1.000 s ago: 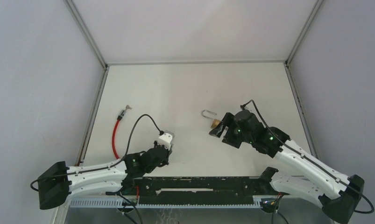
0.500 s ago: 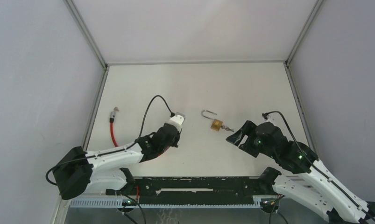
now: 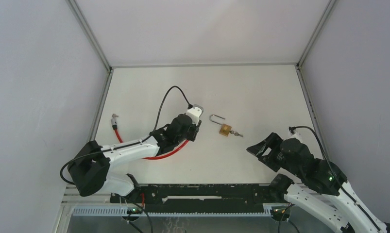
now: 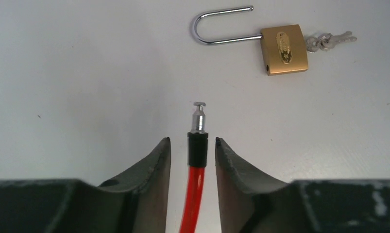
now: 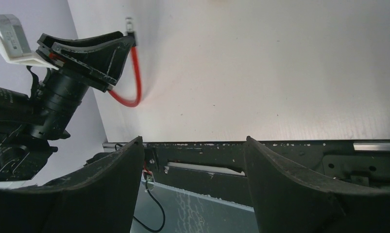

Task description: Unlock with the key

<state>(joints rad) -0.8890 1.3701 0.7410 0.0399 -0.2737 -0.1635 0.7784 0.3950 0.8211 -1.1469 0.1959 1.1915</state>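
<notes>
The padlock point(image 3: 225, 129) is seen lying flat near the middle of the table point(image 3: 261, 92). In the top view its long axis runs from 10 o'clock to 4 o'clock. The shackle point(image 3: 216, 118) is pointed to 10 o'clock, with its free end out of the brass body. The key point(image 3: 237, 134) is pointed to 4 o'clock at the body's base.

At 9 o'clock of the padlock, the left gripper point(image 4: 193, 143) is held with its fingers slightly apart. They flank the black collar of a red cable point(image 4: 193, 194), and a thin gap is seen on each side. The cable's metal tip point(image 4: 198, 116) is placed between these fingers and the padlock.

The right gripper point(image 5: 193, 141) is held at 4 o'clock, well apart from the padlock, with its fingers spread wide and nothing between them.
</notes>
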